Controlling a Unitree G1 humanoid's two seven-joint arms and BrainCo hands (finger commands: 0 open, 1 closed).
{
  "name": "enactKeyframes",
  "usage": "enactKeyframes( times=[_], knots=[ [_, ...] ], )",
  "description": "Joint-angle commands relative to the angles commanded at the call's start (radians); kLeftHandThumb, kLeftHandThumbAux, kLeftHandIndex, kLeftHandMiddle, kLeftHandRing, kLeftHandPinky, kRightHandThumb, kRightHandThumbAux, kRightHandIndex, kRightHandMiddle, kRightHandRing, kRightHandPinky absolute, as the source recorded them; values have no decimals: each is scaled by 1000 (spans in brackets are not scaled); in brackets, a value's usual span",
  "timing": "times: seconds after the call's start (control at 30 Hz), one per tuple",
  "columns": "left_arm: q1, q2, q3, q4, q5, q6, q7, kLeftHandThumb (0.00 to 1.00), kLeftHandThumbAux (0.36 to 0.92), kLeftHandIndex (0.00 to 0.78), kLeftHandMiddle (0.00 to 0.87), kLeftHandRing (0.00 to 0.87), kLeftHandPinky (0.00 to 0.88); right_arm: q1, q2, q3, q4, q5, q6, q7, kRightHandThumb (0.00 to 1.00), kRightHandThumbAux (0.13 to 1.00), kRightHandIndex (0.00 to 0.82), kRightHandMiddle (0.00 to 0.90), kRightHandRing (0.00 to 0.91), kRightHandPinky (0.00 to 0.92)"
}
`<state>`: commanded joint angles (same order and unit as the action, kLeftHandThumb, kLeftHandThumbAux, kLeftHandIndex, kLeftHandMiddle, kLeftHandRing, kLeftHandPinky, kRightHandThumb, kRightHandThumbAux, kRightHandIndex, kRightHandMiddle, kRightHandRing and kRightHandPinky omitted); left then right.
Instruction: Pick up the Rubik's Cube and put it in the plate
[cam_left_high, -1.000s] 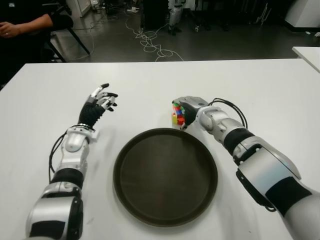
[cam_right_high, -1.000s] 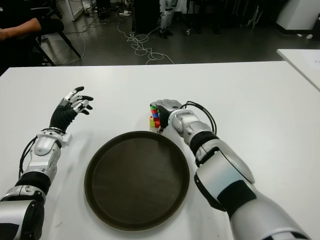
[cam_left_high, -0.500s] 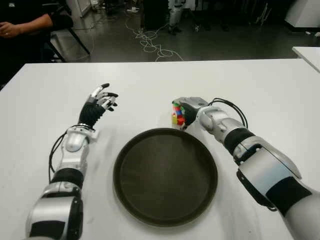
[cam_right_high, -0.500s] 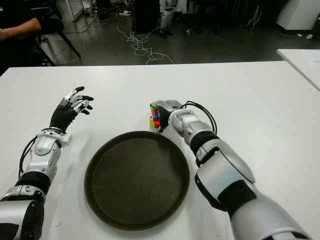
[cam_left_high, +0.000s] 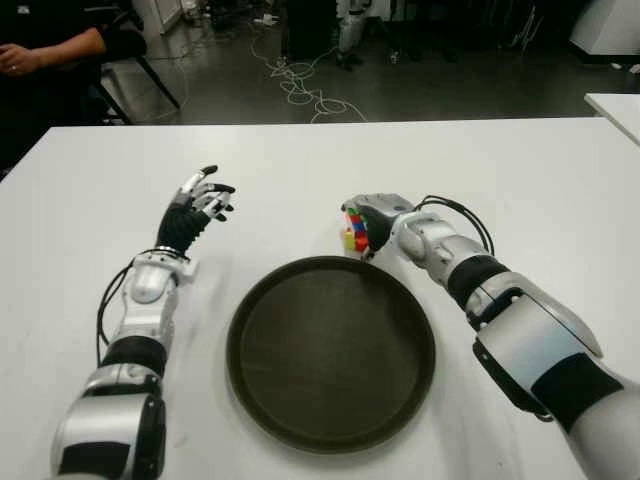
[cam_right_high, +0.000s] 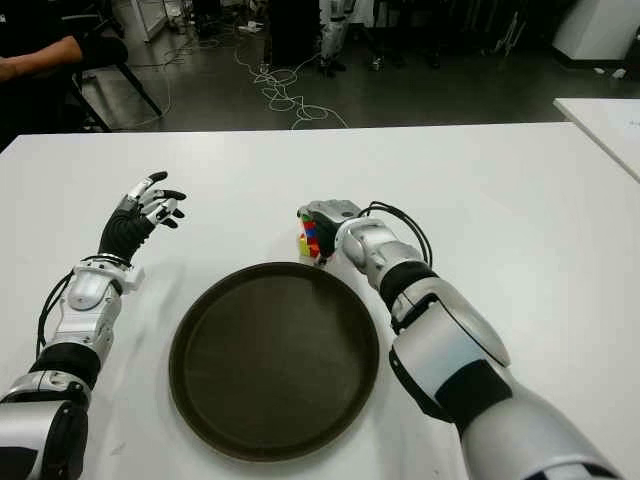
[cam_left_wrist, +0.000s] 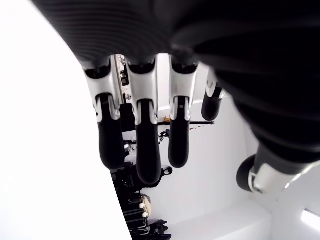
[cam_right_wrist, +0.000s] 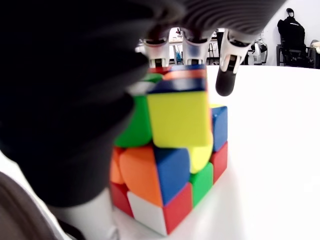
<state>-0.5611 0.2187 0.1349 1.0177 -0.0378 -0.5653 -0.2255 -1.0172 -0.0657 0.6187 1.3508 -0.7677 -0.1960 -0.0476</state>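
Rubik's Cube (cam_left_high: 354, 231): I see it on the white surface (cam_left_high: 520, 180), just beyond the plate (cam_left_high: 331, 352) rim, my right hand (cam_left_high: 375, 222) fingers wrapped over it. Left hand (cam_left_high: 198, 203): raised left of plate, fingers spread, holding nothing.

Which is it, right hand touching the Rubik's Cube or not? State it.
Touching. The right wrist view shows the right hand with fingers curled over the Rubik's Cube and the palm pressed against its side.
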Motion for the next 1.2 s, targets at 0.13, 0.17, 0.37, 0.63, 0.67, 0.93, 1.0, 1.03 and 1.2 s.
enactKeyframes(
  times=[0.13,0.17,0.37,0.63,0.67,0.93,1.0,1.03,1.2],
  knots=[
    [0,-3,4,-1,-8,2,-8,108,555,130,348,433,459,1,-3,3,-1,-4,-4,-8,27,953,232,400,430,465],
    [0,-4,5,-1,-10,4,-9,109,554,130,348,433,457,1,-3,5,-2,-6,-4,-12,47,954,233,412,437,472],
    [-1,-5,6,-1,-14,11,-9,110,558,126,351,436,450,2,-5,15,-2,-15,-5,-31,614,766,390,486,508,531],
    [-1,-1,-1,1,-3,7,3,99,537,117,333,425,444,1,-5,22,0,-19,-5,-44,675,742,418,588,595,573],
    [-1,-1,-1,2,-4,6,1,98,536,118,332,424,444,2,-5,21,0,-18,-6,-46,676,742,419,595,602,579],
    [-1,-2,2,3,-12,4,-11,108,547,127,337,419,441,4,-7,13,-1,-8,-16,-56,677,741,420,614,621,586],
    [-1,-3,3,2,-13,6,-11,109,550,125,343,426,444,5,-6,11,-1,-7,-17,-60,677,741,420,613,620,591],
    [-1,-3,3,1,-14,7,-11,109,551,125,344,427,444,5,-6,10,0,-7,-16,-62,677,742,420,611,619,591],
    [1,-4,5,-5,-16,13,-11,111,552,125,347,432,443,5,-6,9,0,-8,-15,-69,676,742,419,598,611,580]
  ],
)
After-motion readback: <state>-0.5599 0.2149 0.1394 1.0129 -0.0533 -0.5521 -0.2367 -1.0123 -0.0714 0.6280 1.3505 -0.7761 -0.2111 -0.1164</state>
